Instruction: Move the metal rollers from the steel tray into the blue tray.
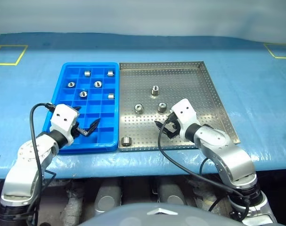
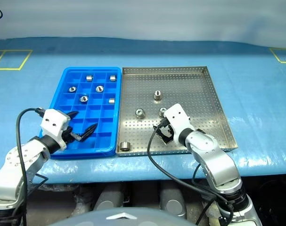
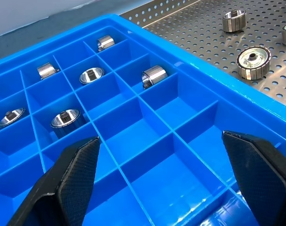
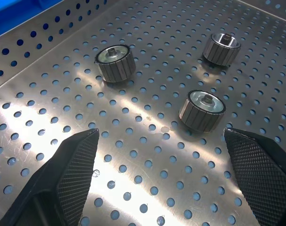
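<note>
The steel tray (image 1: 213, 101) is seen lying flat on a blue-covered table (image 1: 256, 84), its left rim just beside the right rim of the blue tray (image 1: 62, 80). Four metal rollers (image 1: 155, 90) are counted on the perforated sheet: three stand near the middle in a loose triangle, apart from one another, and a fourth (image 1: 126, 141) lies on its side in the near left corner, close against the rim. Six rollers (image 1: 98, 84) are noted in the blue tray, each in its own compartment among the far rows; the near rows of compartments are observed to hold none. The right gripper (image 4: 166, 174) is held over the near part of the steel tray with its black fingers spread wide and nothing between them; the nearest roller (image 4: 202, 110) sits just beyond the fingertips, untouched. The left gripper (image 3: 161, 179) is likewise released, fingers parted over the near compartments of the blue tray, gripping nothing. In the left wrist view the lower reaches of both fingers are cut off by the frame edge. Bare perforated sheet is noted along the right and far sides of the steel tray.
</note>
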You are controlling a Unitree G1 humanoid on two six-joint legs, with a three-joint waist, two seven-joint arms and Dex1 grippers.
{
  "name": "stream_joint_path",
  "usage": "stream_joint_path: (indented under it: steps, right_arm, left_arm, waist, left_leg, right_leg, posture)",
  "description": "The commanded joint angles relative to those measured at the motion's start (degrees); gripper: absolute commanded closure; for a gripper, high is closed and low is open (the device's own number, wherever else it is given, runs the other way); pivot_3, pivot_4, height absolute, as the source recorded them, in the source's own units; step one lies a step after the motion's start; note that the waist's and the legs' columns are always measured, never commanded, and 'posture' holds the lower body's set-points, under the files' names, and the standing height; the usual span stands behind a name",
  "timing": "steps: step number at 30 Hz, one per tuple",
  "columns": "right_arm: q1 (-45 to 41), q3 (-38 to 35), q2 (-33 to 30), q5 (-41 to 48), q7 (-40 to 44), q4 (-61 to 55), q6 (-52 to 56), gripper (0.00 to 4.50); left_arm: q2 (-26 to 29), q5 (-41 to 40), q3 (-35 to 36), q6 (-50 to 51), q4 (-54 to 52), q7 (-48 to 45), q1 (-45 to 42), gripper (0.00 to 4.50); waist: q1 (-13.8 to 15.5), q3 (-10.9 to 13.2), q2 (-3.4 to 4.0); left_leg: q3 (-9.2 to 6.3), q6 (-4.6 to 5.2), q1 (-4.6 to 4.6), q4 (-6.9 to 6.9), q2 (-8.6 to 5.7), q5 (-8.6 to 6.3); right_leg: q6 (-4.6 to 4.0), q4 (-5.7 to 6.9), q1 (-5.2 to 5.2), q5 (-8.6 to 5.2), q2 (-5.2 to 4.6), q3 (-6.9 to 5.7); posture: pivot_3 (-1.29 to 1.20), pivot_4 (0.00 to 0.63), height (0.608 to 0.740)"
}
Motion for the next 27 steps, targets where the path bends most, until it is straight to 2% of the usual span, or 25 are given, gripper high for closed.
stream_joint_path:
  steps: [1, 6, 11, 14, 27]
  right_arm:
    - [-2.53, -2.74, -1.03, 1.82, 1.26, -3.41, 1.99, 0.03]
    - [-4.88, -4.76, -1.54, 3.16, 1.36, -4.13, 4.46, 0.03]
    - [-4.96, -3.49, -1.28, 2.61, -0.01, -3.91, 4.92, 0.03]
    - [-4.27, -2.21, -0.94, 2.19, -1.07, -4.39, 4.75, 0.03]
    - [-1.3, -0.94, 1.18, 1.72, -4.39, -6.45, 4.22, 0.03]
  left_arm:
    - [2.63, -1.56, -0.02, 0.04, -4.19, -2.72, -3.92, 0.0]
    - [3.77, -5.14, -2.84, 0.87, -2.76, -6.64, -16.55, 0.0]
    - [6.02, -0.77, -12.17, -0.87, 7.49, -12.63, -29.69, 0.0]
    - [5.32, 2.44, -18.07, -3.25, 16.02, -16.26, -36.99, 0.0]
    - [-5.18, 12.94, -33.29, -15.02, 51.64, -32.95, -60.53, 0.0]
  waist:
    - [0.07, 0.0, -0.01]
    - [0.24, 0.01, -0.03]
    - [-0.13, 0.0, 0.0]
    - [-0.45, 0.0, -0.01]
    - [-1.49, 0.01, -0.02]
  left_leg:
    - [0.0, 0.0, -0.01, 0.02, 0.0, 0.0]
    - [-0.04, 0.0, 0.0, 0.08, -0.03, 0.0]
    - [-0.01, 0.01, 0.03, 0.04, -0.13, 0.0]
    - [-0.03, 0.02, 0.0, 0.04, -0.31, 0.0]
    - [-0.01, 0.07, -0.11, 0.11, -0.38, -0.02]
  right_leg:
    - [0.0, 0.01, 0.0, 0.0, 0.0, -0.01]
    - [0.02, 0.01, 0.06, 0.01, 0.0, -0.03]
    - [0.05, 0.0, 0.09, 0.04, 0.07, 0.09]
    - [0.07, 0.0, 0.07, 0.04, 0.14, 0.11]
    - [0.33, -0.03, 0.03, 0.13, 0.18, 0.25]
  posture:
    - [-0.03, 0.15, 0.74]
    - [-0.04, 0.15, 0.74]
    - [-0.04, 0.15, 0.74]
    - [-0.07, 0.15, 0.74]
    - [-0.14, 0.15, 0.74]
